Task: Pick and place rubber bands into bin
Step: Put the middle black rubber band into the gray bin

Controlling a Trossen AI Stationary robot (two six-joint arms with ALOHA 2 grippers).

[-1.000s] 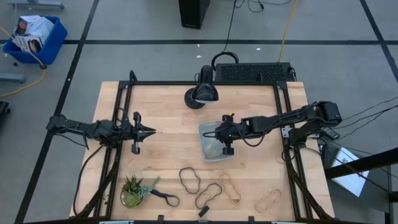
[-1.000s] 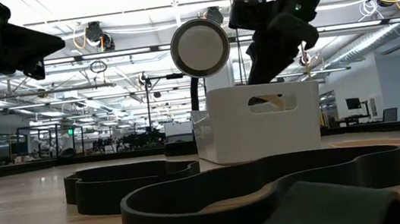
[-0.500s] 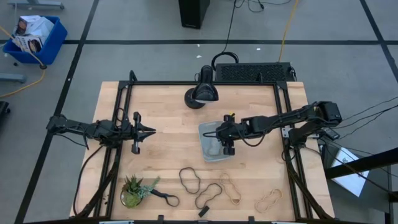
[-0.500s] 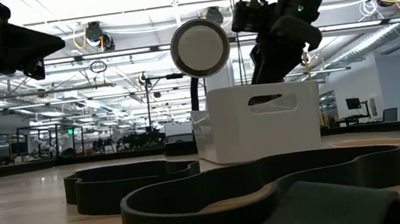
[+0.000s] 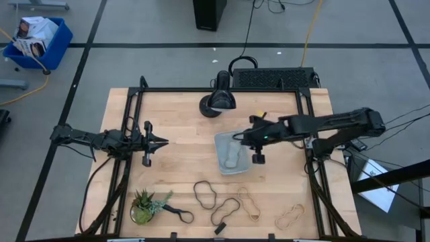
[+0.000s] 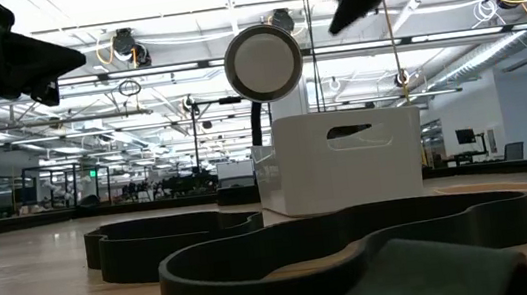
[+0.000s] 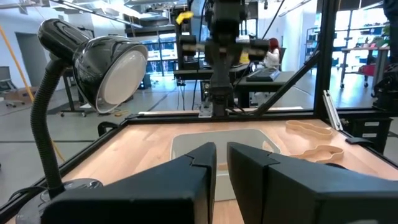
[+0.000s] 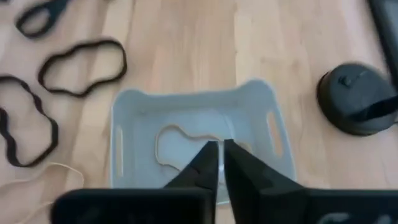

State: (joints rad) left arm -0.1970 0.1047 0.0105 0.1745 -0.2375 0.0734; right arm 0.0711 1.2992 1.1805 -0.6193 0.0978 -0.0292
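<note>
Rubber bands lie in a loose row on the wooden bench (image 5: 181, 134), on its near part, well away from both end effectors. A black tool with a looped handle lies beside a little green plant (image 5: 142, 205). Next come two wavy black bands (image 5: 205, 193) (image 5: 225, 210), then a tan band (image 5: 250, 203), and another tan band (image 5: 289, 216) sits apart at the end of the row.

Farther back, past that row, stands the bin (image 5: 232, 152). A thin tan band (image 8: 177, 144) lies flat on its floor. The right end effector (image 5: 255, 140) hangs above the bin's edge, not touching it. Its two dark fingers (image 8: 202, 163) are pressed together and grip nothing. In the right wrist view the band in the bin shows just past the fingertips.

The left end effector (image 5: 163, 141) waits off to the far side of the bin from the right one, well apart from it. Its fingers (image 7: 202, 163) sit almost together with a thin gap, and nothing is between them.

Farthest back, past the bin, a black desk lamp (image 5: 218, 99) stands on the bench.
</note>
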